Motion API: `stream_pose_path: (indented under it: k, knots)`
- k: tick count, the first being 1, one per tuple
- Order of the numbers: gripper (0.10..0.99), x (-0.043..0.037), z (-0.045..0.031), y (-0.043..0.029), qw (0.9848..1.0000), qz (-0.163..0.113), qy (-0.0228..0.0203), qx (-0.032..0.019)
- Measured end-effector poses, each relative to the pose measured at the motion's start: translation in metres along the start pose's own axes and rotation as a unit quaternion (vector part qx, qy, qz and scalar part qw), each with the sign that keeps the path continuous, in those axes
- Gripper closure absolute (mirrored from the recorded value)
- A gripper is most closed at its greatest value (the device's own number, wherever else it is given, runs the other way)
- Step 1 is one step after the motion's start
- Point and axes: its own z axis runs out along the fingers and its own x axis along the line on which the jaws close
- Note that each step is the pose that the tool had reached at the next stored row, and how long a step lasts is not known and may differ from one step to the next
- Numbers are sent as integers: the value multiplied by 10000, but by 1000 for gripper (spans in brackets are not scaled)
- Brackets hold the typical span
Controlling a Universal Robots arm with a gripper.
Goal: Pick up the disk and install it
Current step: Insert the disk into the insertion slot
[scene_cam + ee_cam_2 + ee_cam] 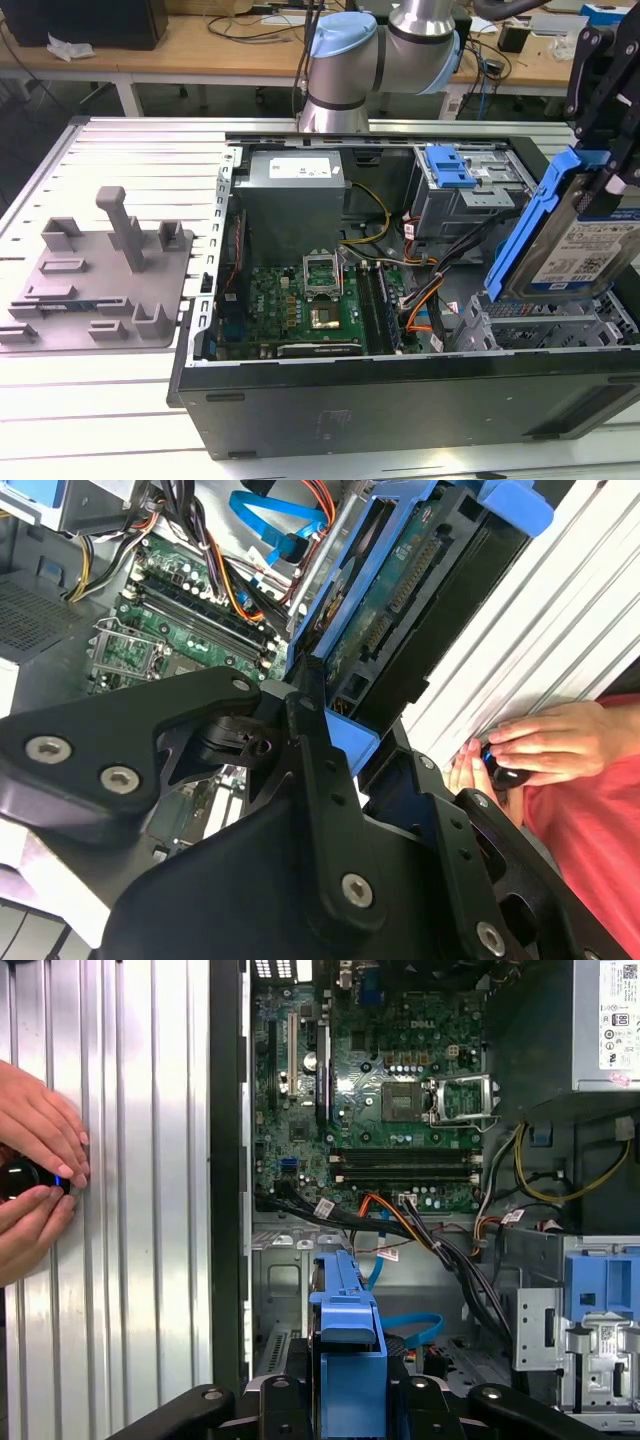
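Note:
The disk [575, 250], a silver hard drive with a white-and-blue label in a blue carrier frame, hangs tilted at the exterior view's right. It is just above the metal drive cage [540, 325] of the open computer case [400, 385]. My gripper [603, 165] is shut on its upper end, black fingers on either side of the blue frame. In the second wrist view the disk [400, 610] shows its underside and connector edge beyond the gripper [335, 730]. In the first wrist view the blue frame [345, 1330] sits between the fingers [290, 1395], over the cage floor.
Inside the case lie the motherboard [300, 305], a grey power supply [295, 190], loose cables [425, 300] and a second bay with a blue latch [455, 170]. A grey fixture [100, 270] sits on the slatted table at the left. A person's hands [35, 1180] rest beside the case.

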Motion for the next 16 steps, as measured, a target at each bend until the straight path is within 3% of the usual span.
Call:
stream_pose_path:
  k: [16]
  knots:
    - [722,-2,75,1,10000,0,0,0]
